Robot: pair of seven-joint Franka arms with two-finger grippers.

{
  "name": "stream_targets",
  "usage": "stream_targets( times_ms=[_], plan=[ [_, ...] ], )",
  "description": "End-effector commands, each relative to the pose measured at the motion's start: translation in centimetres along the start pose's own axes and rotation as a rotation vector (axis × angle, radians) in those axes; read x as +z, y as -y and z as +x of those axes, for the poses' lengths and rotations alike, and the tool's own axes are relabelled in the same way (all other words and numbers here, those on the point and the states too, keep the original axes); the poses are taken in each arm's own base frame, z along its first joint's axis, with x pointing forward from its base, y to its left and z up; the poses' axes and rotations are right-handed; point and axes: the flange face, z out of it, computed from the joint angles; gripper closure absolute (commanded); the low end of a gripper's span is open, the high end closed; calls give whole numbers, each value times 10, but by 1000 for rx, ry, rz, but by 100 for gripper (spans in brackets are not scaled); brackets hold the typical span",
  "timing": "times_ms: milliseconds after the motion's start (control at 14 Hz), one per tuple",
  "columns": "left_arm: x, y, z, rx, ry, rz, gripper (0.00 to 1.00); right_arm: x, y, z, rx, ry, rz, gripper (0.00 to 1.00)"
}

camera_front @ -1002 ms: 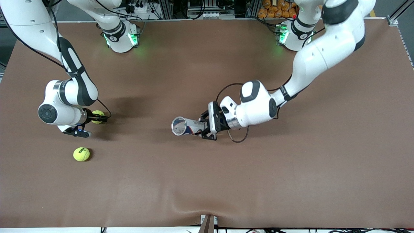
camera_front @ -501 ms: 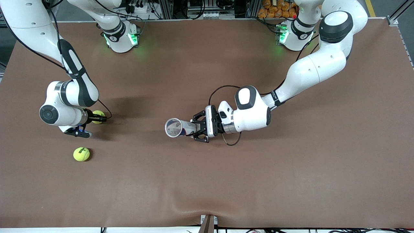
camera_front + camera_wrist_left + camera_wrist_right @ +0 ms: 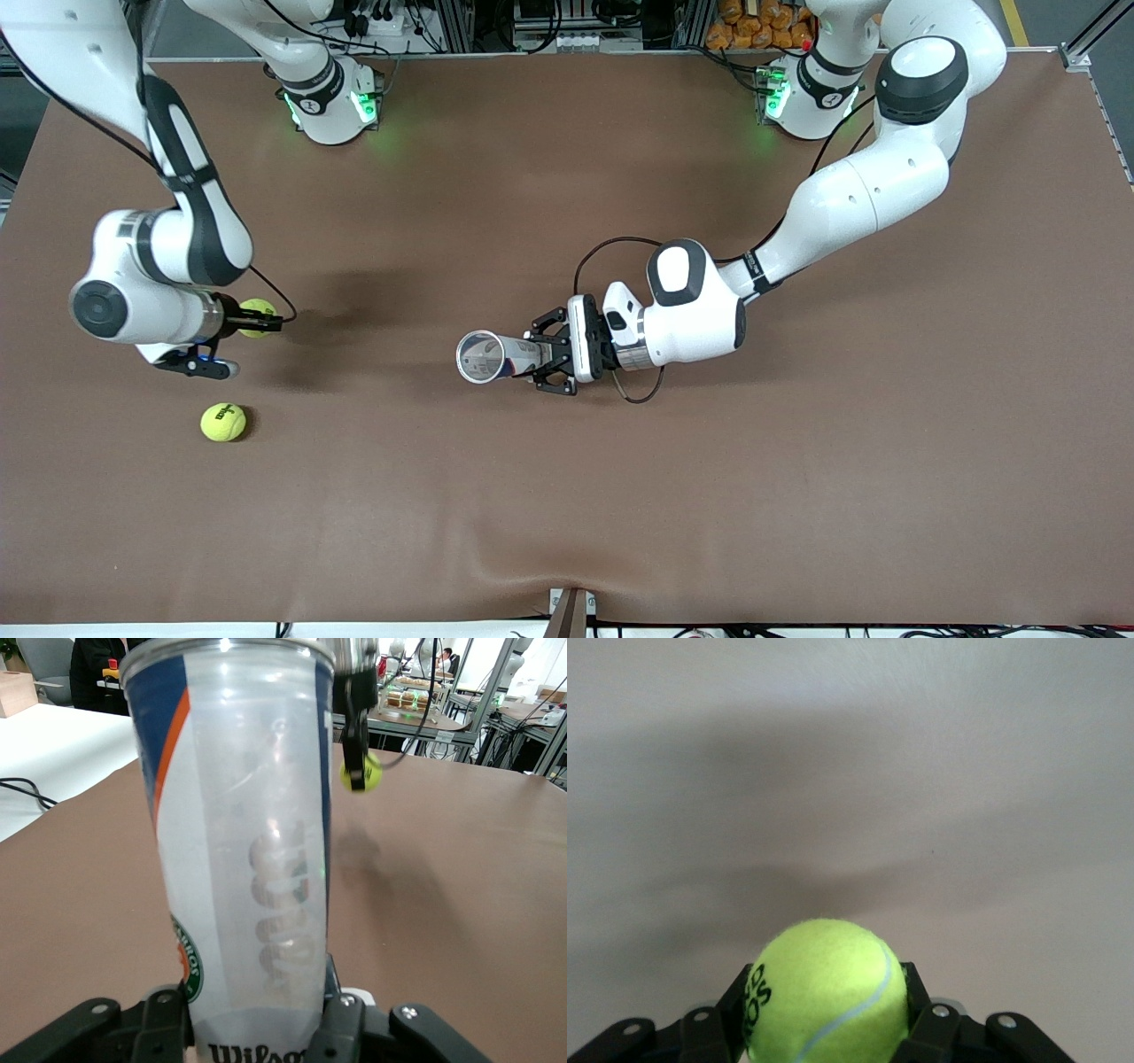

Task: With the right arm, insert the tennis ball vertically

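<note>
A yellow-green tennis ball [image 3: 255,316] [image 3: 828,992] sits between the fingers of my right gripper [image 3: 264,321] [image 3: 828,1020], which is shut on it and raised over the table at the right arm's end. My left gripper [image 3: 542,358] [image 3: 257,1032] is shut on the base of a clear tennis ball can [image 3: 493,356] [image 3: 239,859] with a blue, orange and white label, over the middle of the table. The can's open mouth [image 3: 479,357] points toward the right arm and tips up toward the front camera. In the left wrist view the held ball [image 3: 361,773] shows past the can.
A second tennis ball [image 3: 223,422] lies on the brown table [image 3: 709,496], nearer to the front camera than the right gripper. A cable [image 3: 640,390] loops below the left wrist. Both arm bases stand along the table's back edge.
The right gripper has shut on the ball and lifted it slightly toward its end of the table. The left arm has shifted the can toward the right arm and tipped its mouth up.
</note>
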Motion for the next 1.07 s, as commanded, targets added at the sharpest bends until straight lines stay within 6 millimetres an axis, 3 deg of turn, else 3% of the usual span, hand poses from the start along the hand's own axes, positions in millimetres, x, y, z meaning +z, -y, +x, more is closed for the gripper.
stream_targets(
  times_ms=[0, 215, 286, 430, 716, 1002],
  plan=[
    [-1, 1, 5, -16, -43, 1, 50, -72, 22, -16, -19, -37, 57, 100],
    [-4, 4, 0, -21, -42, 3, 49, -132, 49, -25, -17, -53, 175, 100],
    [-4, 4, 0, -8, -42, 4, 49, -143, 56, -27, -27, -46, 195, 100],
    [0, 0, 6, -31, -53, -3, 49, -151, 67, -30, -36, -47, 221, 100],
    [17, -5, -9, 4, -181, 0, 48, -171, 109, -41, 80, -53, 231, 100],
    [27, -17, -25, 29, -229, -26, 47, -172, 114, -44, 108, -8, 306, 100]
  ],
)
